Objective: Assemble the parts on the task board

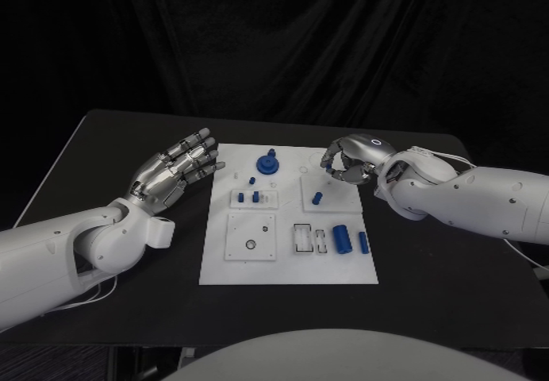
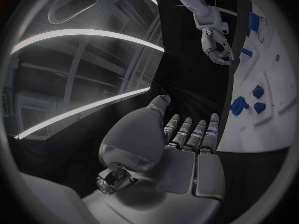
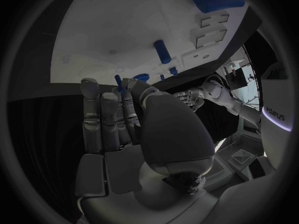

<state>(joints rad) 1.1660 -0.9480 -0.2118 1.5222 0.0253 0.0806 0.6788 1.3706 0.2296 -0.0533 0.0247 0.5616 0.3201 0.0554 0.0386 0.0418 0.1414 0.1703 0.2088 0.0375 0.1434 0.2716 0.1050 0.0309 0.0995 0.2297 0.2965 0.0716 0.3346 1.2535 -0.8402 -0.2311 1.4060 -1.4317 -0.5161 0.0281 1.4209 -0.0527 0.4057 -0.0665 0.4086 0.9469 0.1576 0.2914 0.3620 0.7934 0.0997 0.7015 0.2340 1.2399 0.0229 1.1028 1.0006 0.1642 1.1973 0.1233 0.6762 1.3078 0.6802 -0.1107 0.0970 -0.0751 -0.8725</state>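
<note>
The task board (image 1: 286, 266) lay flat mid-table, its long sides running near to far, with bare black table (image 1: 114, 143) showing on every side; the widest free strips were left of the board and along the near edge.

Left hand (image 1: 174, 171) was held just off the board's left edge at the far end, palm down, fingers straight, slightly apart and holding nothing.

Right hand (image 1: 349, 159) hung over the board's far right corner, fingers curled inward. The right wrist view showed a slim blue pin (image 3: 118, 80) pinched at the fingertips (image 3: 126, 87), just off the board's edge.

Parts on the board: a blue gear-like piece (image 1: 269, 163) standing on a post at the far middle; small blue pegs (image 1: 250, 195) in the block nearer to it; a short blue peg (image 1: 318, 194) lying on the right-hand block, just near the right hand; two blue cylinders (image 1: 341, 236) lying side by side at the right, near the board's right edge. The near left block (image 1: 251, 236) carried a ring.

The right forearm (image 1: 481, 198) crossed the table right of the board, closing off that side.
</note>
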